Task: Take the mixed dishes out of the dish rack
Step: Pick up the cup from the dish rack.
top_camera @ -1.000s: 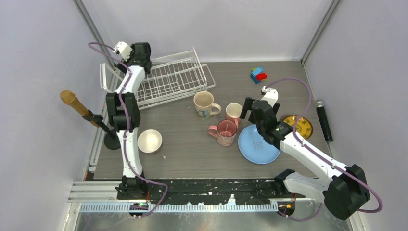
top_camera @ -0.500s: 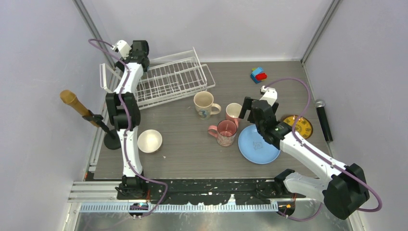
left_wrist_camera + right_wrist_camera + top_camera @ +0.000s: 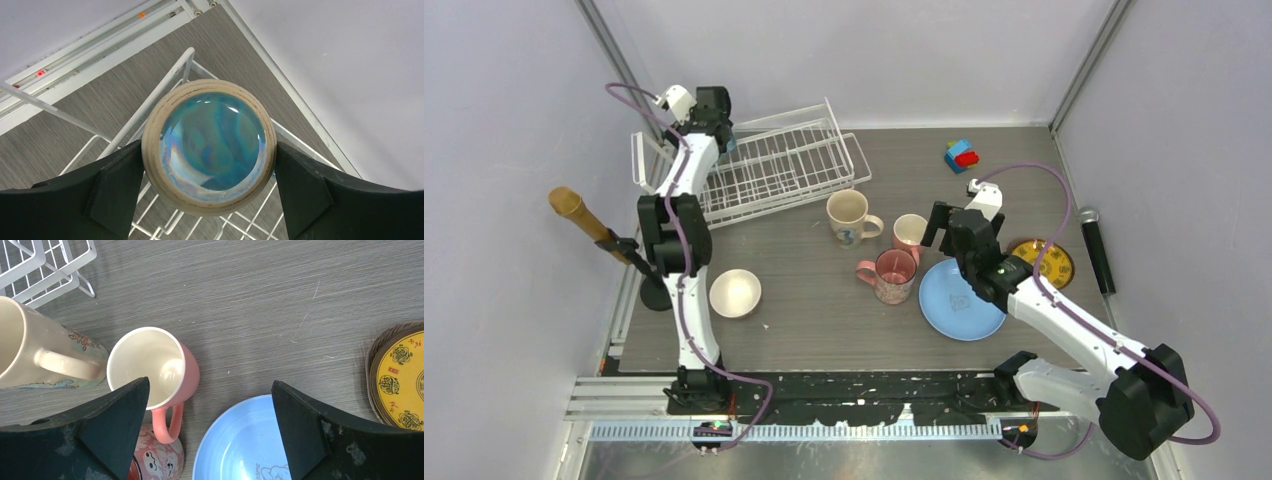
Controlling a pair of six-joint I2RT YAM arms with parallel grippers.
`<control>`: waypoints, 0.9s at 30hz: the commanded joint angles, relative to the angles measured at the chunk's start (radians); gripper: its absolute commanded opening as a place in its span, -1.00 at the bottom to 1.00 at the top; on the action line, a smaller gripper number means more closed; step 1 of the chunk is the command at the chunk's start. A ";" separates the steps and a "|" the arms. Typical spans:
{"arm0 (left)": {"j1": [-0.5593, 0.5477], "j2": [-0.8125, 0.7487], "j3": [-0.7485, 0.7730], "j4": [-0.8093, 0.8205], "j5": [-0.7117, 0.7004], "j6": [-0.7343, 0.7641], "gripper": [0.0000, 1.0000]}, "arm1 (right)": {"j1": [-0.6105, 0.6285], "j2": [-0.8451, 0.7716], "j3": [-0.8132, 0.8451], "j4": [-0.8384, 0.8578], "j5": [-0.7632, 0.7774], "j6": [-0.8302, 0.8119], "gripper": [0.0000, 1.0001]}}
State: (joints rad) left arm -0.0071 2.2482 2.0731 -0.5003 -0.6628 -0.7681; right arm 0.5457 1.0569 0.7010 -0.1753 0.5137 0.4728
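Note:
My left gripper (image 3: 210, 175) is shut on the teal mug (image 3: 210, 140), its fingers pressing both sides of the mug's glazed base. It holds the mug over the far left corner of the white wire dish rack (image 3: 784, 165). In the top view the left gripper (image 3: 721, 133) mostly hides the mug. My right gripper (image 3: 210, 390) is open and empty above a plain pink mug (image 3: 152, 365) and the light-blue plate (image 3: 240, 440). A patterned pink mug (image 3: 894, 275), a cream mug (image 3: 847, 215), a cream bowl (image 3: 735, 293) and a yellow plate (image 3: 1054, 262) sit on the table.
Toy blocks (image 3: 961, 155) lie at the far right. A black microphone (image 3: 1096, 245) lies along the right edge. A tan microphone (image 3: 579, 215) on a stand is at the left. Walls close in the table on three sides.
My left gripper has shifted slightly to the left at the rack's far corner with the teal mug in it. The right arm has not moved.

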 commanded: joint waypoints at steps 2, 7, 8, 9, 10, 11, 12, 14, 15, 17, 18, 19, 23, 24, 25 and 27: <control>-0.003 -0.162 -0.124 0.044 0.077 0.046 -1.00 | -0.001 -0.040 -0.005 0.041 0.002 0.005 0.99; -0.017 -0.264 -0.219 0.151 0.104 0.067 -1.00 | -0.001 -0.044 -0.008 0.044 -0.014 0.013 0.99; -0.021 -0.275 -0.221 0.155 0.107 0.073 -1.00 | -0.001 -0.045 -0.010 0.045 -0.015 0.014 0.99; -0.024 -0.283 -0.222 0.161 0.112 0.081 -1.00 | -0.001 -0.047 -0.011 0.045 -0.013 0.016 0.99; -0.026 -0.287 -0.221 0.163 0.116 0.088 -1.00 | -0.001 -0.047 -0.012 0.044 -0.015 0.016 0.99; -0.029 -0.291 -0.221 0.164 0.117 0.094 -1.00 | -0.001 -0.049 -0.012 0.045 -0.015 0.016 0.99; -0.032 -0.293 -0.221 0.166 0.115 0.099 -1.00 | -0.001 -0.050 -0.014 0.045 -0.015 0.017 0.99; -0.039 -0.297 -0.223 0.171 0.100 0.110 -1.00 | -0.002 -0.056 -0.018 0.045 -0.011 0.017 0.99; -0.041 -0.299 -0.223 0.173 0.091 0.115 -1.00 | -0.001 -0.060 -0.020 0.045 -0.007 0.017 0.99; -0.045 -0.304 -0.219 0.183 0.086 0.128 -1.00 | -0.001 -0.066 -0.023 0.045 -0.003 0.016 0.99; -0.046 -0.306 -0.216 0.185 0.086 0.133 -1.00 | -0.001 -0.067 -0.024 0.046 -0.001 0.015 0.99; -0.051 -0.311 -0.211 0.187 0.088 0.139 -1.00 | -0.001 -0.070 -0.026 0.048 0.001 0.014 0.99; -0.067 -0.345 -0.205 0.213 0.095 0.179 -1.00 | -0.001 -0.065 -0.027 0.059 -0.005 0.009 0.99; -0.073 -0.358 -0.213 0.231 0.094 0.194 -1.00 | -0.001 -0.060 -0.026 0.059 -0.008 0.007 0.99; -0.077 -0.372 -0.223 0.250 0.093 0.206 -1.00 | -0.001 -0.057 -0.022 0.058 -0.017 0.006 0.99; -0.085 -0.402 -0.241 0.274 0.096 0.220 -1.00 | -0.001 -0.048 -0.015 0.056 -0.028 0.003 0.99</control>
State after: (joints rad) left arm -0.0685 2.0098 1.8275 -0.3908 -0.5457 -0.6037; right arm 0.5457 1.0069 0.6746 -0.1623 0.4938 0.4778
